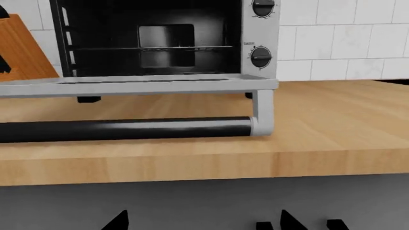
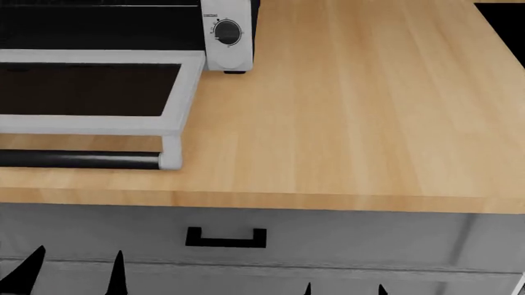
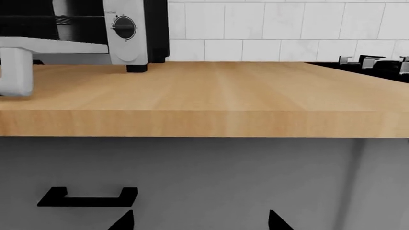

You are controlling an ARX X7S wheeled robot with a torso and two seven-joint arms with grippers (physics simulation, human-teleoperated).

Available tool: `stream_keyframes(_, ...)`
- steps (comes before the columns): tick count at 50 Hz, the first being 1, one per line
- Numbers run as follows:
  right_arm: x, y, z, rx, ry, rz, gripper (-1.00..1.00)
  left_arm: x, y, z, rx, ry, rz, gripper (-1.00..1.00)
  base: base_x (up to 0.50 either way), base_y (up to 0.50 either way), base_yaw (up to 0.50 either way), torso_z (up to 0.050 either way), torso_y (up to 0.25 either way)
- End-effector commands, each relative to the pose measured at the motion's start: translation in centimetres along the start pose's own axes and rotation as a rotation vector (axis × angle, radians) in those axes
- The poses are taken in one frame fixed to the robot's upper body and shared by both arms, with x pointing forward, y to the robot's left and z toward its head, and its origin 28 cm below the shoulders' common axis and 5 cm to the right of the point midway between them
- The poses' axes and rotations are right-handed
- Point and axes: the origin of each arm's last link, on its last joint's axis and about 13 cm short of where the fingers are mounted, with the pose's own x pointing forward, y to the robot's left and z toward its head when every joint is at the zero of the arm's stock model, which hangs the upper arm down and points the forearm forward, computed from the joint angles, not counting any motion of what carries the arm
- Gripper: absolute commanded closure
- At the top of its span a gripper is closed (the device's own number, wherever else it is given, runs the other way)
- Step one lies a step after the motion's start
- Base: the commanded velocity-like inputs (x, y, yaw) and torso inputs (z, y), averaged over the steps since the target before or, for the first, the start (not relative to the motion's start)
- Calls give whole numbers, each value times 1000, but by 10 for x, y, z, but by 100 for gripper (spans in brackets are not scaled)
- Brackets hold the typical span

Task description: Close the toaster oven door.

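Frankly nothing is done yet: I see the toaster oven door (image 2: 90,92) flat open at upper left of the head view, both my grippers (image 2: 74,273) (image 2: 345,289) parted, low, touching nothing.

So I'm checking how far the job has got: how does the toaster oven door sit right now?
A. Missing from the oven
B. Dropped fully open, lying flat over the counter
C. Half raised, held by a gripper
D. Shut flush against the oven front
B: the toaster oven door lies level over the wooden counter, its black bar handle unheld and the rack inside the toaster oven exposed.
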Motion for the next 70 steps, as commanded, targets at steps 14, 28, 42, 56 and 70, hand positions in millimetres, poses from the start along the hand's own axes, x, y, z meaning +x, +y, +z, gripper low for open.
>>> stream_keyframes(14,-3,2,8,3,-22,6,-100,-1,1,10,-18,-12,-31,-100,0,0,0,50,4)
stream_keyframes(28,-5,2,14,-2,-43,8,-100,-3,2,9,-19,-7,-31,-100,0,0,0,50,4)
stream_keyframes(42,-4,-35,104,-279,-196,103,-100,28,45,155,104,-343,66,-100,0,0,0,4,0)
stream_keyframes(56,21,-51,189,-601,-222,267,-100,34,47,257,186,-551,55,-100,0,0,0,0,0)
stream_keyframes(70,26,-76,246,-923,-191,502,-100,24,54,290,236,-609,40,-100,0,0,0,0,0)
